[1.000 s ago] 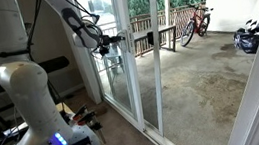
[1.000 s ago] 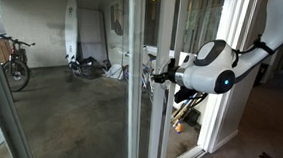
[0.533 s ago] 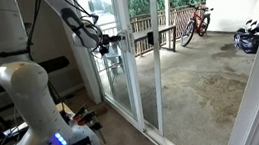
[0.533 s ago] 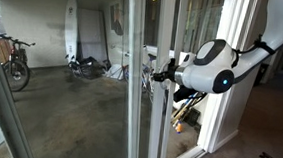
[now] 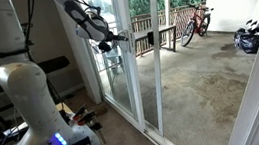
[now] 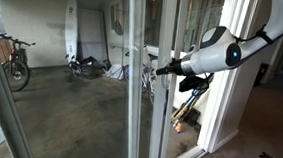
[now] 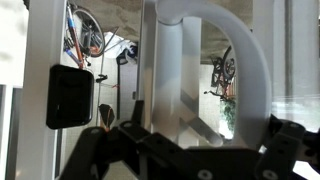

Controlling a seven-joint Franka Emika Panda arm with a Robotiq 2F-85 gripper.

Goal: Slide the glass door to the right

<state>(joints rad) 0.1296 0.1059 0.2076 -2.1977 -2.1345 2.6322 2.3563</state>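
Observation:
The glass door is a tall clear panel in a white frame; its edge stile shows in both exterior views (image 5: 132,82) (image 6: 145,109). Its white D-shaped handle (image 7: 250,70) arches across the wrist view, close up. My gripper (image 5: 111,42) (image 6: 163,69) is at the handle at about chest height. In the wrist view the gripper (image 7: 195,150) has its dark fingers spread wide at the bottom left and right. The handle's lower leg stands between them. The fingers look open, and I cannot see them pressing on the handle.
A second white-framed glass panel (image 6: 178,52) stands beside the door. Bicycles (image 5: 195,21) (image 6: 12,62) and a surfboard (image 6: 73,29) are outside on the concrete patio. The robot's white base and floor cables (image 5: 80,117) are indoors. A black box (image 7: 70,95) sits on the frame.
The arm's forearm and wrist have swung upward and rotated, while the gripper stays at the handle. The door has not visibly moved.

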